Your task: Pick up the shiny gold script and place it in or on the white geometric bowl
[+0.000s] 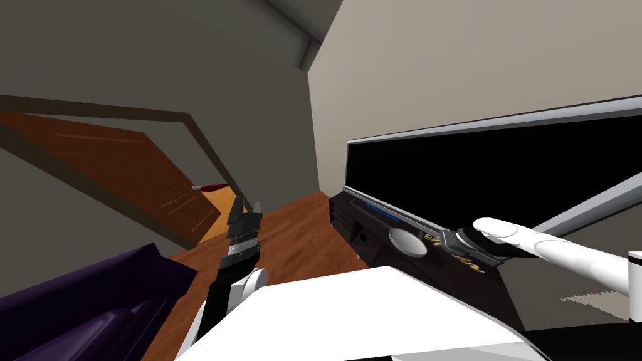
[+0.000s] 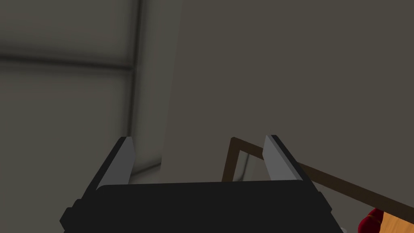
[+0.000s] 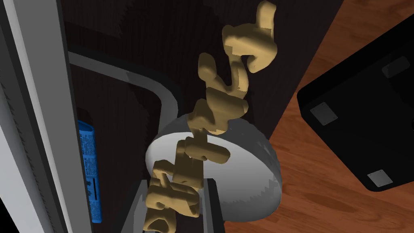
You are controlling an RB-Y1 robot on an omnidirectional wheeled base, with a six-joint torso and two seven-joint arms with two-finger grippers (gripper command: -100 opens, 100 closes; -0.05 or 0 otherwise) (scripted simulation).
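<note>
Dark cabinet (image 1: pixel 376 251) under black screen, wood floor beside. White bowl (image 3: pixel 246 182) sits at cabinet top's front edge. Right gripper (image 1: pixel 452 241) has fingers clamped on gold script (image 3: pixel 218 109), which hangs lengthwise across bowl rim. Left gripper (image 2: pixel 199 139) idle, fingers apart. Placing step in hand. Next move likely: centre script over bowl, lower, release gently.
</note>
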